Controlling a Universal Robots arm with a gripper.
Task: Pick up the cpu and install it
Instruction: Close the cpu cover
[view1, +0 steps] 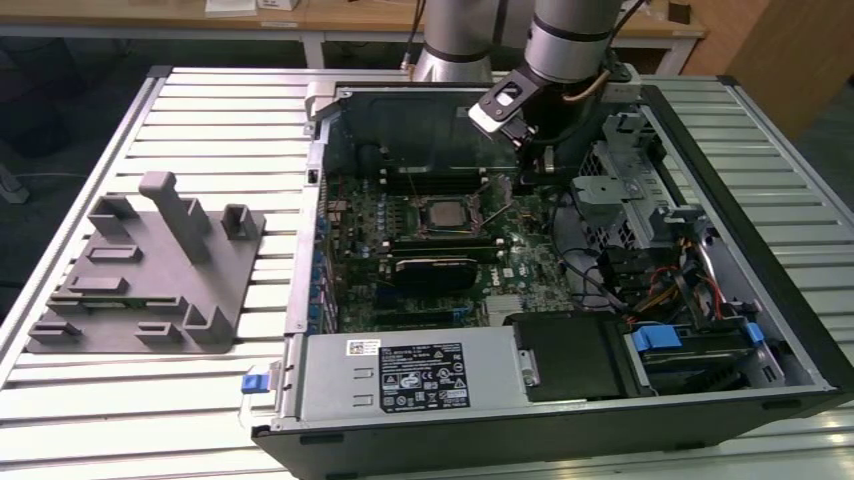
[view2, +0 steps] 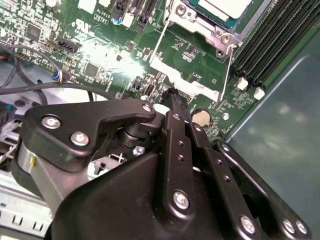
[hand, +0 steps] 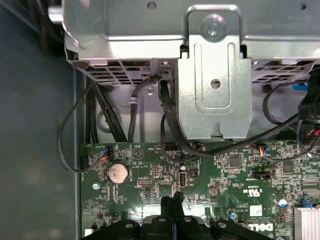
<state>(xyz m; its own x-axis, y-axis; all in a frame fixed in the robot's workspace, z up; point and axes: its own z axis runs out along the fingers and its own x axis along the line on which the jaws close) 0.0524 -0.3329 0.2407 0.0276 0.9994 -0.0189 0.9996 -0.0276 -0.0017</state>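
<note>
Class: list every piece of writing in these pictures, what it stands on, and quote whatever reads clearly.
Black label on the power supply: too small to read.
White sticker beside it: too small to read.
White lettering on the motherboard, in both wrist views: "DELL" in the first, the rest too small to quote.

Robotics lab: an opened computer case (view1: 534, 440) is lying on a slatted metal table (view1: 200, 110), a robot arm (view1: 567, 40) is hanging over it, wooden workbenches (view1: 360, 20) behind.
</note>
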